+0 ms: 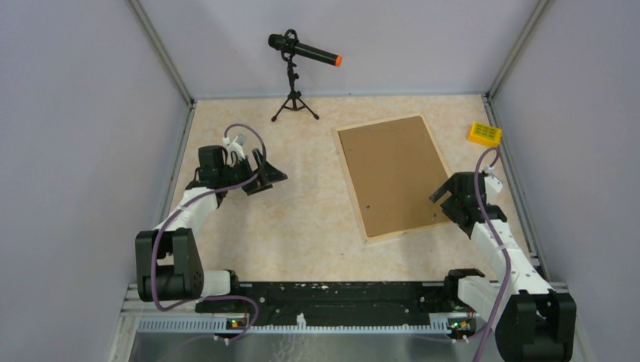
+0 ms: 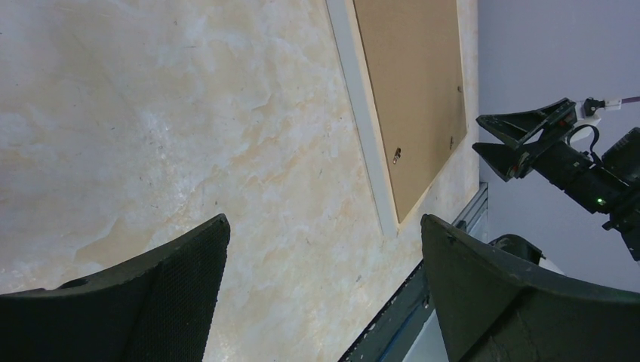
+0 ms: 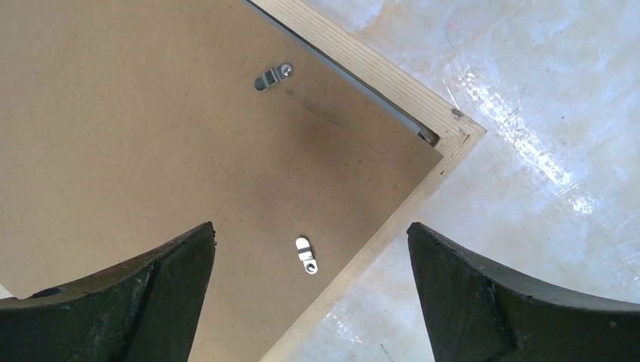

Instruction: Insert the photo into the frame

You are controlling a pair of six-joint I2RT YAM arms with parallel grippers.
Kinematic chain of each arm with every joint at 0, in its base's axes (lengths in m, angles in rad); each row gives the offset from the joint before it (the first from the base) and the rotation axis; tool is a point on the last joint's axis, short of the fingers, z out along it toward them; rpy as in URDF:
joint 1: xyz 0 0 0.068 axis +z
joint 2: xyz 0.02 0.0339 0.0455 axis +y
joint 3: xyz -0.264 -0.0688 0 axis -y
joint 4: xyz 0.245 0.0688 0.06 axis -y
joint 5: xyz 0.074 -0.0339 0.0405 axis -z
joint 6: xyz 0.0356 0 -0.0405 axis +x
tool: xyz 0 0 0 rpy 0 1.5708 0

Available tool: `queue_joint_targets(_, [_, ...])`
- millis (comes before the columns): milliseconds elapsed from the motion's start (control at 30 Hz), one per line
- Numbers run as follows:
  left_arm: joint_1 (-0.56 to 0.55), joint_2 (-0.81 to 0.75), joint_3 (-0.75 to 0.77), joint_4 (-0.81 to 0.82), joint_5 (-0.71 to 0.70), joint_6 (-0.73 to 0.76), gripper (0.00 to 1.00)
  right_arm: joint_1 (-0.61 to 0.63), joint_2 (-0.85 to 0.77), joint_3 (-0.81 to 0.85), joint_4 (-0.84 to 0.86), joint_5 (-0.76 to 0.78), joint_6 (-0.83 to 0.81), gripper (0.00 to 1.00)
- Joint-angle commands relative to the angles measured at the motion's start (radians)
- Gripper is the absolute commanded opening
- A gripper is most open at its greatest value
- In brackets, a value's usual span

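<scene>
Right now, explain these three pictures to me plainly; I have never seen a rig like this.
Two robot arms are bolted side by side. One picture looks down on both; the other two come from a camera on each wrist, its black fingers showing. The left gripper and right gripper are open and hold nothing. On the table lies a pale wooden frame, face down, a brown backing board with metal clips in it. The right gripper hovers over one corner. A microphone on a tripod and a yellow block stand further back. No photo shows.
</scene>
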Motion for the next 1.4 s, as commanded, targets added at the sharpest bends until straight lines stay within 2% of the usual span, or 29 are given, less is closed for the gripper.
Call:
queue_joint_targets(0, [-0.005,0.014,-0.004,0.059,0.042,-0.008,0.99,-0.014,-0.003,-0.017,0.027,-0.023,0.022,0.96])
queue_joint_targets(667, [-0.005,0.023,-0.001,0.058,0.041,-0.003,0.99,-0.038,0.110,-0.086,0.221,-0.003,0.017,0.94])
queue_joint_targets(900, [-0.005,0.019,-0.001,0.052,0.037,0.002,0.99,-0.064,0.118,-0.106,0.321,0.029,-0.063,0.95])
queue_joint_targets(1200, [-0.005,0.013,0.003,0.042,0.023,0.010,0.99,-0.064,0.071,0.016,0.225,0.008,-0.244,0.95])
queue_joint_targets(1367, [-0.021,0.021,0.004,0.044,0.026,0.009,0.99,-0.067,0.230,0.159,0.241,-0.049,-0.306,0.98])
